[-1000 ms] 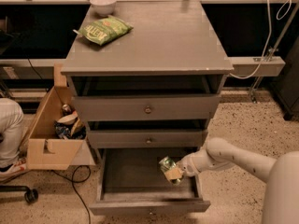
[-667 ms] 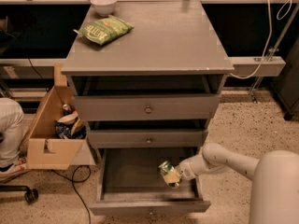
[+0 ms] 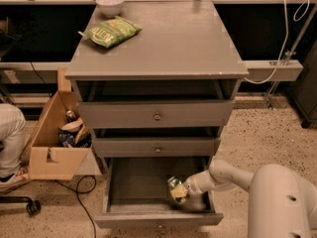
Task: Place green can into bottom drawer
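Observation:
The bottom drawer (image 3: 124,182) of the grey cabinet is pulled open and shows a dark bare floor. My gripper (image 3: 182,190) reaches in from the right and is shut on the green can (image 3: 175,187). The can is green with pale markings and tilts inside the drawer, low over its right half. I cannot tell whether it touches the drawer floor. My white arm (image 3: 233,175) comes over the drawer's right wall.
A green chip bag (image 3: 111,31) and a white bowl (image 3: 110,4) lie on the cabinet top (image 3: 168,43). The two upper drawers (image 3: 156,115) are shut. An open cardboard box (image 3: 54,143) with clutter stands left of the cabinet. A person's leg (image 3: 10,138) shows at far left.
My gripper has carried the green can lower and a little to the left inside the open bottom drawer. My arm has come further down over the drawer.

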`<state>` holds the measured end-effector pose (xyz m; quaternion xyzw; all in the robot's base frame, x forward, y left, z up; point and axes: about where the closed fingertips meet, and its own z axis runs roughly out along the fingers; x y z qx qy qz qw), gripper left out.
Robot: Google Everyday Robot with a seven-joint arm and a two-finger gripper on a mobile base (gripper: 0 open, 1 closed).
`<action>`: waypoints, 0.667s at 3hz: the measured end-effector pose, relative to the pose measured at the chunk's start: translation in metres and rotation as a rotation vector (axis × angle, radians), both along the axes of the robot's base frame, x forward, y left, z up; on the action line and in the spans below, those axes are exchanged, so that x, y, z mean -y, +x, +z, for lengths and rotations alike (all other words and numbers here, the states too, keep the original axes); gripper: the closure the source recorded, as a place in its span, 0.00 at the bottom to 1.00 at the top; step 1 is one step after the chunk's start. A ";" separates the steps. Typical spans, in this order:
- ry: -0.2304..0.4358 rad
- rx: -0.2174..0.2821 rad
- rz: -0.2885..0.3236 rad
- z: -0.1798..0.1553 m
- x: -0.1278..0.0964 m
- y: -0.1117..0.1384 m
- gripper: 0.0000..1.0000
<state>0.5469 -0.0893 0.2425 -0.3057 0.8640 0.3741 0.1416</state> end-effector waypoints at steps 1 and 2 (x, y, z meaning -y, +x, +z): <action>-0.005 -0.023 -0.020 -0.024 -0.004 0.005 1.00; -0.010 -0.033 -0.036 -0.037 -0.008 0.011 0.84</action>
